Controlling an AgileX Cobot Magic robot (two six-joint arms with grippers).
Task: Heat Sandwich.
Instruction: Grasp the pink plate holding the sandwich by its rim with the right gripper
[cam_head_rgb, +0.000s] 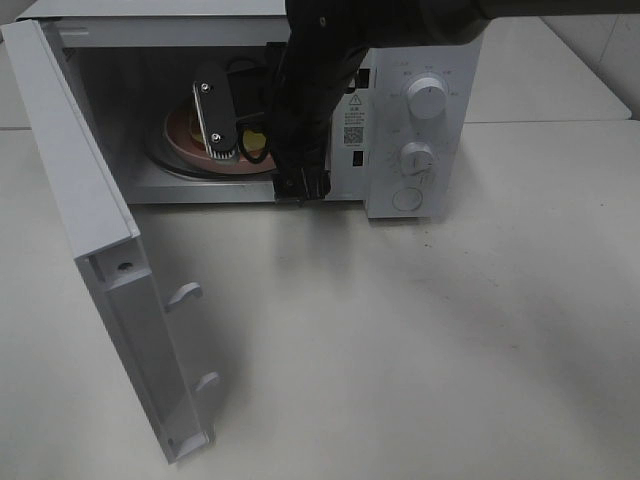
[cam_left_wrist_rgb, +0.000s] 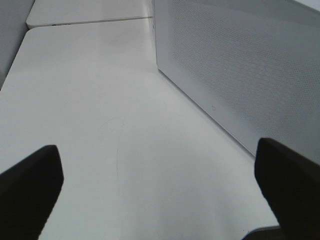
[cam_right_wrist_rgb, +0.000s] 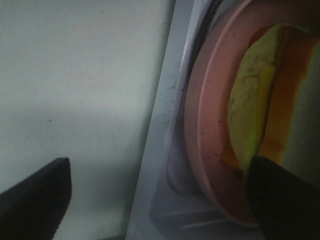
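The sandwich (cam_right_wrist_rgb: 260, 100), pale yellow-green filling against an orange crust, lies on a round pink plate (cam_right_wrist_rgb: 202, 125) inside the open microwave (cam_head_rgb: 425, 150). From the exterior view only a yellow bit of the sandwich (cam_head_rgb: 254, 135) and the plate's left rim (cam_head_rgb: 182, 135) show behind my right arm. My right gripper (cam_head_rgb: 235, 135) reaches into the cavity and stands open (cam_right_wrist_rgb: 159, 170). One finger is over the sandwich's edge, the other outside the plate rim. My left gripper (cam_left_wrist_rgb: 160, 200) is open and empty over the bare table, beside the microwave's perforated side wall (cam_left_wrist_rgb: 240, 65).
The microwave door (cam_head_rgb: 90, 220) is swung wide to the left and juts toward the table's front. Two knobs (cam_head_rgb: 427, 98) and a round button sit on the control panel at the right. The white table (cam_head_rgb: 420, 340) spreads out in front.
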